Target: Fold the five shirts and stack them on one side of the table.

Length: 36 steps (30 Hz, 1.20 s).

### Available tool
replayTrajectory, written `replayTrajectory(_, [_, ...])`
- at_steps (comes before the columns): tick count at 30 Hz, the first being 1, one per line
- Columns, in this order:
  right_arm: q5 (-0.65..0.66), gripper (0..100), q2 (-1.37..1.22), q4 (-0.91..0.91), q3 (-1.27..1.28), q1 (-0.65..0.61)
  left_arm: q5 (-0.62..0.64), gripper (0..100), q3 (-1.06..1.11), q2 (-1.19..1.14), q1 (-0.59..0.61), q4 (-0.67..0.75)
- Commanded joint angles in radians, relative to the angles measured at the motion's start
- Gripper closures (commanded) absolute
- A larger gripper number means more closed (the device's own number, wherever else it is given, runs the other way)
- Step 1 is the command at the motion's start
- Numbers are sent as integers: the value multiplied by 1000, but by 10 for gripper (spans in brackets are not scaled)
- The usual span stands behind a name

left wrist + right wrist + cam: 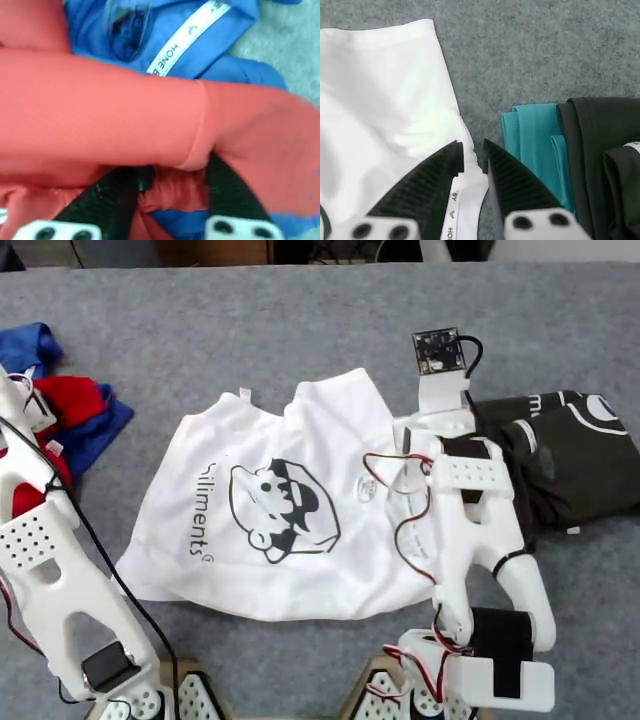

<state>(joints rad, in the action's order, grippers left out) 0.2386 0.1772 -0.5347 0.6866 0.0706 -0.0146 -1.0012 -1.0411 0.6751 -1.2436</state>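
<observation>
Over white shirt point(385, 100), right gripper point(472, 146) barely open.

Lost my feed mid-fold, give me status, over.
Left tool closing on bunched red shirt, blue shirt under it. Right tool slightly open at white shirt edge. Beside it dark shirt, teal shirt; nothing blocking.

The left arm point(55, 570) is extended forward, with the left gripper point(172, 192) held low. The right arm point(480, 530) is likewise extended, and the jaws of the right gripper point(472, 150) are parted only narrowly.
</observation>
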Motion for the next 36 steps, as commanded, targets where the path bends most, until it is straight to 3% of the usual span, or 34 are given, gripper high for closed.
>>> replayTrajectory(1, [0,910,5,2,-15,-8,-14,953,-107,-31,102,15])
replayTrajectory(7, [0,910,5,2,-18,-3,71,967,-366,-31,191,-118])
replayTrajectory(13, [0,910,4,-15,-59,-2,77,864,-680,-29,134,-382])
replayTrajectory(20, [34,904,-153,-184,-282,-8,78,827,-648,72,-59,-517])
replayTrajectory(23, [32,819,-323,-285,-469,-8,72,822,-631,66,-99,-520])
replayTrajectory(25, [32,763,-452,-348,-607,-8,49,821,-550,64,-124,-520])
replayTrajectory(29, [40,755,-682,-442,-862,-8,17,826,-344,75,-194,-519])
replayTrajectory(36, [84,755,-839,-603,-1079,-29,-23,827,-312,72,-176,-519])
